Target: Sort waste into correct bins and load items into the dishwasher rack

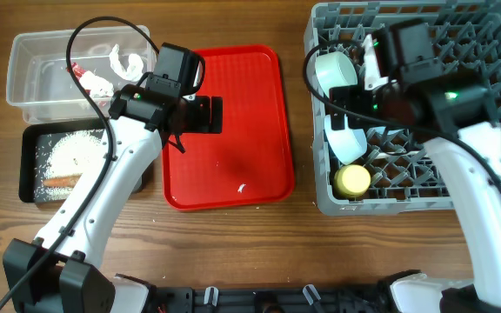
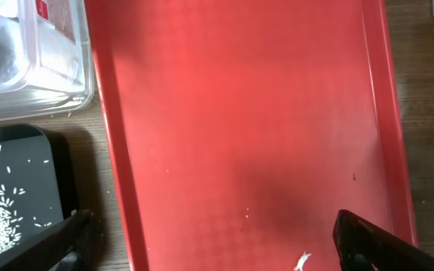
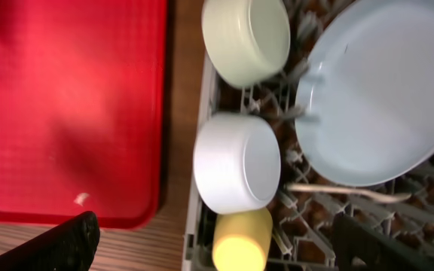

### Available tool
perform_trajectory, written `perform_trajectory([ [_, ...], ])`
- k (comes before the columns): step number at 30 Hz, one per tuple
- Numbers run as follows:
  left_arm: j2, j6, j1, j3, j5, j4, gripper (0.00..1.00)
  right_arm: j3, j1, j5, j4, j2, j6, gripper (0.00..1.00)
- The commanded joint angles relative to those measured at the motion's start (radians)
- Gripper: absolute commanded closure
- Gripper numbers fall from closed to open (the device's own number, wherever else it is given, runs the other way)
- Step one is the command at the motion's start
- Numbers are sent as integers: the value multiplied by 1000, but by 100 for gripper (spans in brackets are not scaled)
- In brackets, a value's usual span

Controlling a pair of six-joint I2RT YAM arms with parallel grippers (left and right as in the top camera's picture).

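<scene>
Hovering over the red tray (image 1: 242, 130), left pincer (image 2: 211, 222) released; right pincer (image 3: 213, 226) released too, above the white bowl (image 3: 236, 162) in the rack (image 1: 381, 207).

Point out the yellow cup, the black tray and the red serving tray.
yellow cup (image 1: 352, 180), overhead view, its round face.
black tray (image 1: 26, 169), overhead view, its left wall.
red serving tray (image 1: 246, 130), overhead view, bare floor.

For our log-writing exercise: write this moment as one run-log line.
left tool open over red tray | right tool open over rack | plate, two bowls, cup, spoon racked | white scrap on tray
</scene>
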Motion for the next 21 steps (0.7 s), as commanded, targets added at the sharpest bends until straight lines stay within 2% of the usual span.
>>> perform_trajectory([
  [1, -9, 20, -3, 10, -17, 3, 0, 146, -2, -26, -42, -110, 11, 0],
  [6, -9, 20, -3, 10, -17, 3, 0, 153, -2, -182, -41, -223, 11, 0],
  [13, -9, 20, -3, 10, -17, 3, 0, 153, -2, -184, -55, -263, 10, 0],
  [17, -9, 20, -3, 10, -17, 3, 0, 139, -2, -117, -107, -262, -28, 0],
  [21, -9, 20, -3, 10, -17, 3, 0, -4, -2, -24, 77, -310, -27, 0],
])
